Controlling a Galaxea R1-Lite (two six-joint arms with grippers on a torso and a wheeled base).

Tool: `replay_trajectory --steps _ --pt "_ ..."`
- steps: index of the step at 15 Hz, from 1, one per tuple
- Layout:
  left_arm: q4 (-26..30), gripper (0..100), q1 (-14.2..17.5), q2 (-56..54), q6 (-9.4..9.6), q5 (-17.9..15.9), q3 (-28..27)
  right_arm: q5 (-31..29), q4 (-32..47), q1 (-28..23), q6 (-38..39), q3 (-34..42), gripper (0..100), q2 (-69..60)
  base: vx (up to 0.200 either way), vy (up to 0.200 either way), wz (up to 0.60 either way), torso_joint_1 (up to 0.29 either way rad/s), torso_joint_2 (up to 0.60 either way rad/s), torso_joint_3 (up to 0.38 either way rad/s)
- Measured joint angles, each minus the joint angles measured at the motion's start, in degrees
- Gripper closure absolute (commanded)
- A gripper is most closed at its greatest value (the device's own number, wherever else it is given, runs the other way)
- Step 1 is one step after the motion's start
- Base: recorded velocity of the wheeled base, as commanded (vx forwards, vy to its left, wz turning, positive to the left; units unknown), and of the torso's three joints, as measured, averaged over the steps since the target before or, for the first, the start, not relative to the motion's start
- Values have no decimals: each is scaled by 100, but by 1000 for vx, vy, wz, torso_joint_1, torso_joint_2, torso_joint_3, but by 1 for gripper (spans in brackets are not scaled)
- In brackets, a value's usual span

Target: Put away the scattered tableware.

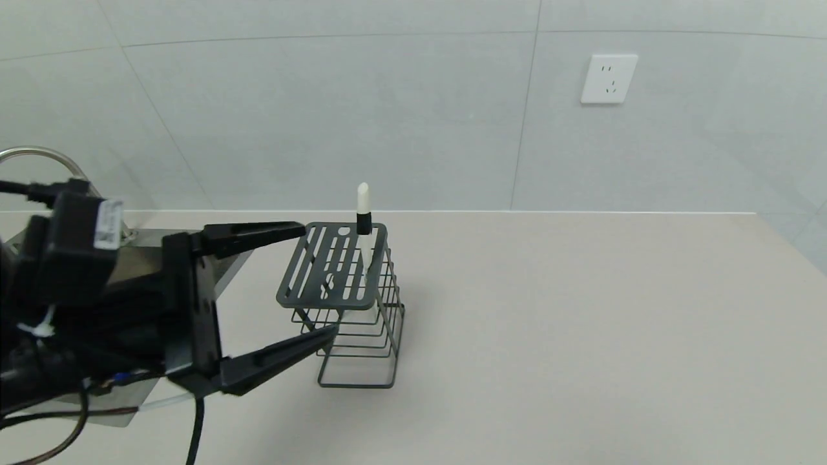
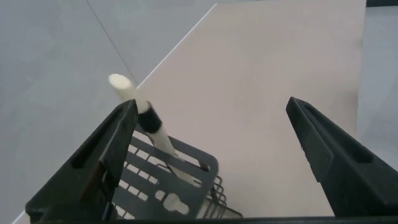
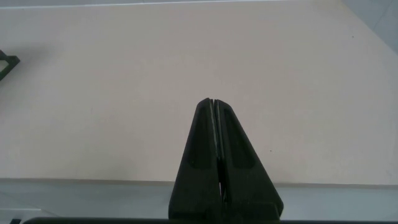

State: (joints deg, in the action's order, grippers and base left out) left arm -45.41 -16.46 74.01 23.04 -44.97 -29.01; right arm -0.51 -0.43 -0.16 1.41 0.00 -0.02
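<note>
Low at the left, the left claw gapes wide, its tips close by the left side of the wire rack on the surface. Beyond them, a white-handled utensil stands upright in the rack's far edge (right claw is pinched together above the surface).

The left arm is matte black, with tapered jaws and trailing cables.

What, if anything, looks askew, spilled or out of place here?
Nothing stands out. The rack sits upright on the counter, with one white-handled utensil standing in a far slot. The left gripper is open beside the rack, holding nothing.
</note>
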Motion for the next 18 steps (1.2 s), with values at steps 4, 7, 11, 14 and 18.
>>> replay_trajectory --steps 4,7,11,14,18 --pt "121 0 222 -1630 -6 -2 1202 5 0 0 0 0 100 0 0 0 0 0 0 0" --pt "745 0 467 -3215 -41 80 1896 5 0 -2 6 0 100 0 0 0 0 0 0 0" --pt "2243 0 666 -5599 -354 419 2348 0 0 -2 9 0 100 0 0 0 0 0 0 0" --pt "3672 0 880 -6539 -1213 1659 2733 5 0 -2 0 0 100 0 0 0 0 0 0 0" --pt "4318 0 1580 -7062 -1814 3337 2868 16 5 0 -7 0 100 0 0 0 0 0 0 0"
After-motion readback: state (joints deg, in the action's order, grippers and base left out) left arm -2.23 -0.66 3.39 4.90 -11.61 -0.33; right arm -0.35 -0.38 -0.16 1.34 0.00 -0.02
